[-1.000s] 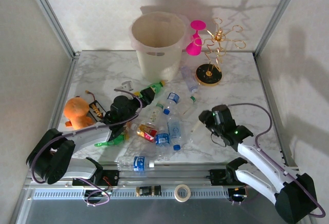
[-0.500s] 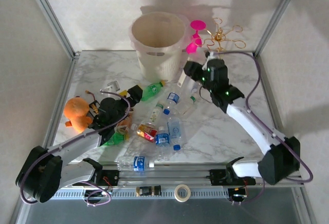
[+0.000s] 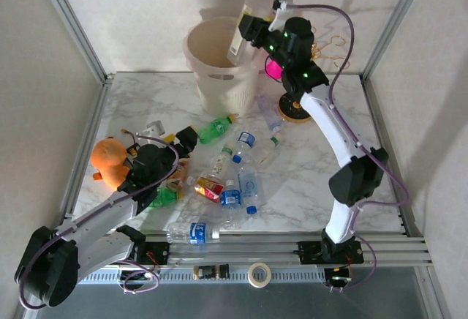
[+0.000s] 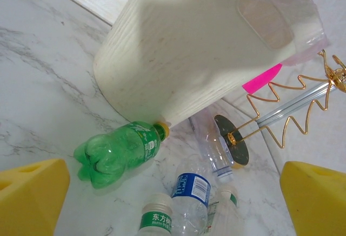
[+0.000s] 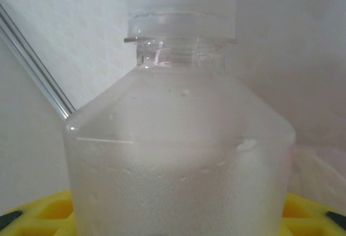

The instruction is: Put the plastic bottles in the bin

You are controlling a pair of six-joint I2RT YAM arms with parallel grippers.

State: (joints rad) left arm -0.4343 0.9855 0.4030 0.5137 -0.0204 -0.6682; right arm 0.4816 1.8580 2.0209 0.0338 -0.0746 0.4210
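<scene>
Overhead first: clear white-capped bottle (image 3: pixel 247 13) pinched in right end effector (image 3: pixel 246 32), held high over right rim of bin (image 3: pixel 207 37) at bench's far edge; left end effector (image 3: pixel 183 137) spread wide toward left edge, other bottles (image 3: pixel 232 187) strewn mid-bench. From left wrist: green bottle (image 4: pixel 116 152) lying with cap just beside bin's base. From right wrist: yellow pads (image 5: pixel 38 209) clamping bottle below its shoulder. Likely light, thin-walled, crushable, slick; best gripped mid-body, gently.
</scene>
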